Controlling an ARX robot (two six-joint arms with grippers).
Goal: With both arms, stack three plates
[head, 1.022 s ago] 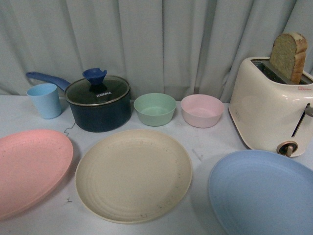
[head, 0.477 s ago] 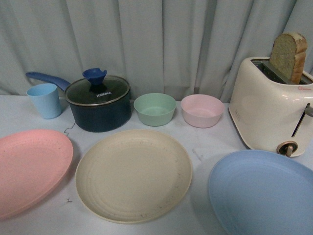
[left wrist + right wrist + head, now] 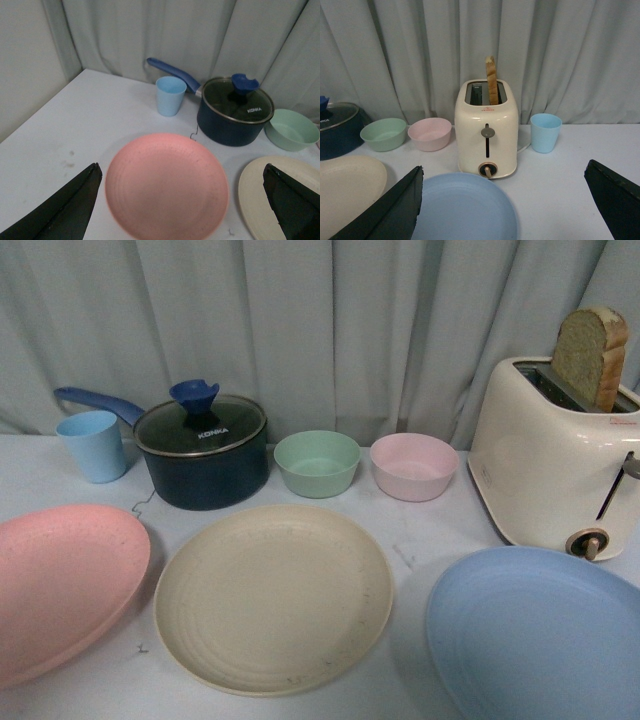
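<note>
left claw (image 3: 181, 169): my two fingers (image 3: 65, 212) stand wide apart; they hold nothing and touch nothing; the pink plate shows in the gap between them
right claw (image 3: 505, 167): spread just as wide; empty; the blue plate and the toaster (image 3: 486, 131) show in its gap
pink plate (image 3: 65, 585): flat on the table (image 3: 430, 530), at my left; near the cream plate but not touching it
cream plate (image 3: 272, 595): in the middle, in front of the saucepan (image 3: 202, 452) and the green bowl (image 3: 317, 462)
blue plate (image 3: 540, 635): at my right, just before the toaster; apart from the cream plate
stack: not yet made; each plate lies singly
</note>
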